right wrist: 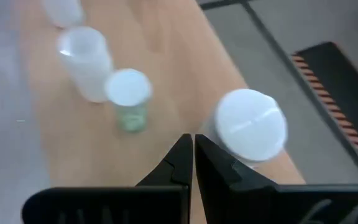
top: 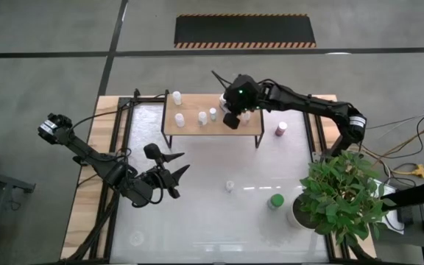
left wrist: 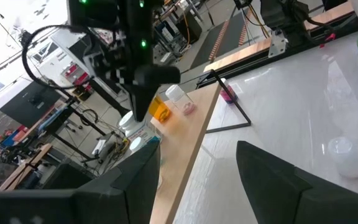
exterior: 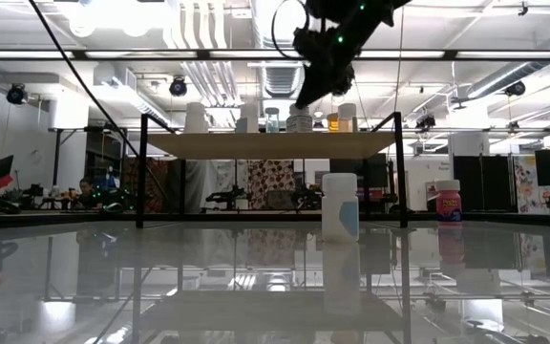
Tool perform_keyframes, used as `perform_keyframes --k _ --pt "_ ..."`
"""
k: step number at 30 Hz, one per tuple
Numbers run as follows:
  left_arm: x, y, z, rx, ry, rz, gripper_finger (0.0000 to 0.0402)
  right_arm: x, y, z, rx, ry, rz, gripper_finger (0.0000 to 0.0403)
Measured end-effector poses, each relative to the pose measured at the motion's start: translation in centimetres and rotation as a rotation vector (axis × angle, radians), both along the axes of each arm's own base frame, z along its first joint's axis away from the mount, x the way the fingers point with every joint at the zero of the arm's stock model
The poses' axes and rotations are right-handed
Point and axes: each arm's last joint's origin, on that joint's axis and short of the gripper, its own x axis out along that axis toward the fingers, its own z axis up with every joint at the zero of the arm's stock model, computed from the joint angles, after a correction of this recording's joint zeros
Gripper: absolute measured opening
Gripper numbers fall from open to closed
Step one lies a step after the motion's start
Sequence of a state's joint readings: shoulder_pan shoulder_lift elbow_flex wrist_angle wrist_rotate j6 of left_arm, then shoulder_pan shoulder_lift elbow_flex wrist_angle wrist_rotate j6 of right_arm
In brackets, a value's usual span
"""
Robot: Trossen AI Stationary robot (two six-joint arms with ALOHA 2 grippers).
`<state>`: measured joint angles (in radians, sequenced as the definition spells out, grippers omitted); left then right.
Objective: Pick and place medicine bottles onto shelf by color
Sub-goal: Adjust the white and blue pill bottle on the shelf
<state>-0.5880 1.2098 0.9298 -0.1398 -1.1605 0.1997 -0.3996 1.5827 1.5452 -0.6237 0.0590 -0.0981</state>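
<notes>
The light-wood shelf [top: 213, 126] stands on black legs at the table's far side. Several small medicine bottles stand on its top, among them a white-capped one [right wrist: 250, 126], a green-tinted one [right wrist: 128, 99], a clear one [right wrist: 84, 55] and an orange one [left wrist: 160, 111]. My right gripper [top: 231, 121] hovers shut above the shelf with nothing between its fingers, its tips [right wrist: 192, 144] close beside the white-capped bottle. My left gripper [top: 179, 163] waits open above the table's left half. A clear bottle [top: 230, 185], a green one [top: 275, 201] and a pink-maroon one [top: 280, 129] stand on the tabletop.
A potted green plant [top: 341, 195] fills the table's near right corner, next to the green bottle. Cables run along the table's right edge [top: 411, 169]. The white tabletop [top: 197, 221] lies bare between my left gripper and the near edge.
</notes>
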Motion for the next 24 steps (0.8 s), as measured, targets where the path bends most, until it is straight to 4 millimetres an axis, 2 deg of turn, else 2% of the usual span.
perform_keyframes --k 6,24 --pt "0.00 0.00 0.00 0.000 0.000 0.000 0.0195 -0.04 -0.43 -0.25 -0.097 0.050 -0.100 0.0009" --pt "-0.01 0.00 -0.04 0.002 0.002 0.000 0.0195 -0.54 -0.53 0.45 -0.188 0.070 -0.163 0.0009"
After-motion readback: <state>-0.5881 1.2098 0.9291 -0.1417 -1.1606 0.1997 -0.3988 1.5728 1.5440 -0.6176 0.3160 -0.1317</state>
